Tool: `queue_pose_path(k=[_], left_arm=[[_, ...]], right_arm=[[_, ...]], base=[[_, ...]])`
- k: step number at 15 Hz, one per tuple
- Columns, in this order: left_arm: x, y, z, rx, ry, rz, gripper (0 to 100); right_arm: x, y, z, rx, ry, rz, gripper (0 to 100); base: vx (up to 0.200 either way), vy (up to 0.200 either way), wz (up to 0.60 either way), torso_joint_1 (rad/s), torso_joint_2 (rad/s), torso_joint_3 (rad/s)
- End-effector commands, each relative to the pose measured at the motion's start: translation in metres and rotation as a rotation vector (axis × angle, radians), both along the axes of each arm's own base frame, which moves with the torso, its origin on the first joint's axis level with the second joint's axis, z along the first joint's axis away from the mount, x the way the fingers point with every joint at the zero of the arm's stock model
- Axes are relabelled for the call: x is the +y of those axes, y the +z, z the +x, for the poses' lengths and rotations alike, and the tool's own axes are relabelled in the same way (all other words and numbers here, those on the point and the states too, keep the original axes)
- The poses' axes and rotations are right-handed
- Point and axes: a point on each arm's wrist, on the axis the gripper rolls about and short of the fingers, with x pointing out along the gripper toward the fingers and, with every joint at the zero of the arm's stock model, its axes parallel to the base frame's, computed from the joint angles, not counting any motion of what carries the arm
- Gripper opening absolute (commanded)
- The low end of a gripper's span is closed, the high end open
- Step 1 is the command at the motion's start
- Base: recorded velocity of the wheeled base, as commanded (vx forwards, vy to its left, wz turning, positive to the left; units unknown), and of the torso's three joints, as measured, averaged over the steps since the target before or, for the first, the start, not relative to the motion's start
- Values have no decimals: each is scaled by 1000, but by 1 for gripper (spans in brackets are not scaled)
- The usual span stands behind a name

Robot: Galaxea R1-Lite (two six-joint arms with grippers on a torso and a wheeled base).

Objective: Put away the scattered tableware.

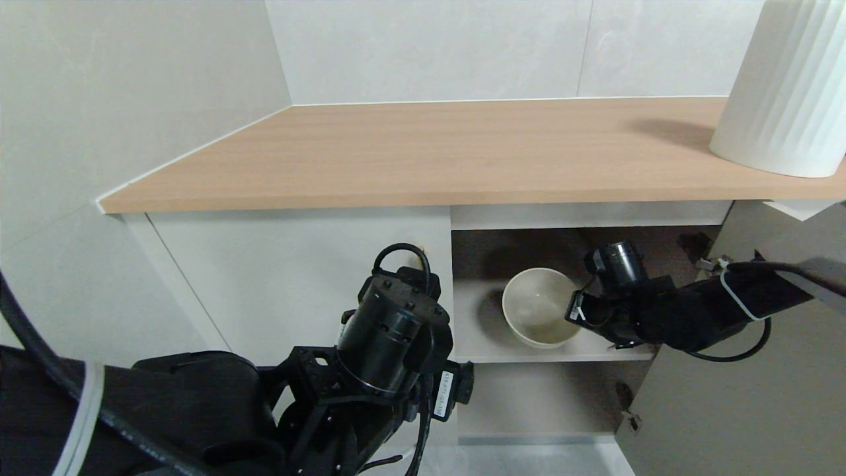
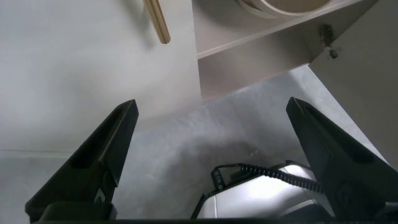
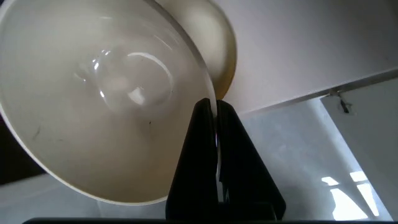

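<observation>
Bowl (image 1: 538, 307), tilted just above the cabinet shelf (image 1: 472, 327): your right gripper (image 3: 216, 134) pinches its rim, one finger inside and one outside, probably so you can set it down deep inside. Your left gripper (image 2: 211, 109) hangs low beside the cabinet, jaws wide and empty, clear of the work

glossy ceramic bowl (image 1: 538, 307); matt wood-grain countertop (image 1: 429, 152)

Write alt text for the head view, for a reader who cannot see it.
The right gripper holds a cream bowl by its rim, tilted, at the upper shelf of an open cabinet. The left arm is low before the closed door; a white ribbed container stands on the wooden counter.
</observation>
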Motion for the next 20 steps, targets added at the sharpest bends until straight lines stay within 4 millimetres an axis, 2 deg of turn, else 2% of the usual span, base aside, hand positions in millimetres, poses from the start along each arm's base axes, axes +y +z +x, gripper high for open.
queue_pose_path(k=[1,6,10,17,18,20], left_arm=[[0,0,0,0,0,1,100],[0,1,0,-2,3,-1,100],[0,1,0,-2,3,-1,100],[1,1,1,-3,7,-4,100],[1,1,1,-3,7,-4,100],[1,1,1,-3,6,-2,100]], right_arm=[[0,-12,7,19,-10,-9,0],[-1,-27,21,25,-50,-34,0],[-3,-29,29,-11,-64,-21,0],[-4,-31,31,-11,-66,-20,0],[-4,-31,31,-10,-63,-20,100],[-3,-30,30,-11,-59,-17,100]], base=[[0,0,0,0,0,0],[0,0,0,0,0,0],[0,0,0,0,0,0],[0,0,0,0,0,0],[0,0,0,0,0,0],[0,0,0,0,0,0]])
